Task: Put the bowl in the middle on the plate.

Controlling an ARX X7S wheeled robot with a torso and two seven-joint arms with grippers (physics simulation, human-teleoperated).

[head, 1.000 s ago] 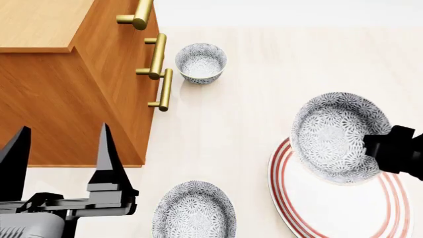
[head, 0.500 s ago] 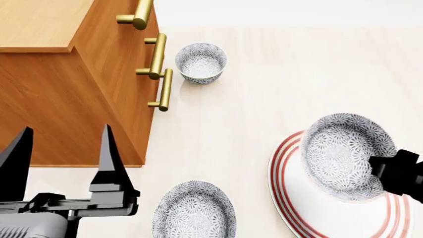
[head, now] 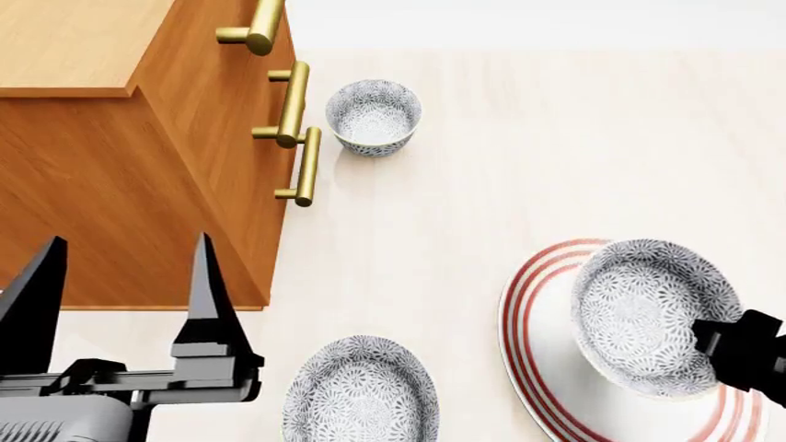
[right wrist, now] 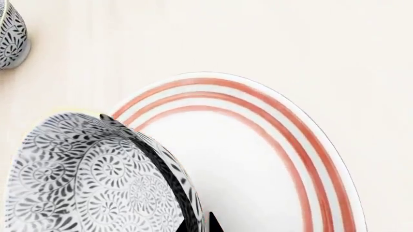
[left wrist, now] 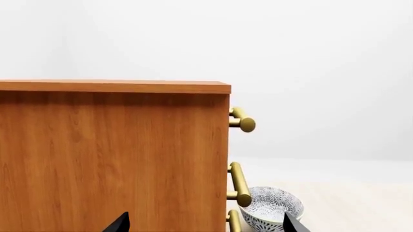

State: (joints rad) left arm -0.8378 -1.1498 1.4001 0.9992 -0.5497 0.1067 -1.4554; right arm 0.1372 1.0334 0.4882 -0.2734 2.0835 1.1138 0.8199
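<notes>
The bowl (head: 654, 315) is tilted over the plate (head: 540, 359), pinched at its rim by the right gripper (head: 737, 354), whose dark finger (right wrist: 164, 169) runs down the bowl's inner wall in the right wrist view. Whether the bowl touches the plate cannot be told. A second speckled bowl (head: 361, 390) sits near the plate; a third (head: 374, 116) stands beside the wooden cabinet (head: 110, 138) with brass handles (head: 293, 106). The left gripper (head: 117, 285) hangs spread, holding nothing. No writing is visible.

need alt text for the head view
The right gripper holds a speckled bowl over a red-ringed plate. Two matching bowls sit apart on the pale table, one beside a wooden cabinet; the open left gripper hangs near the cabinet.
</notes>
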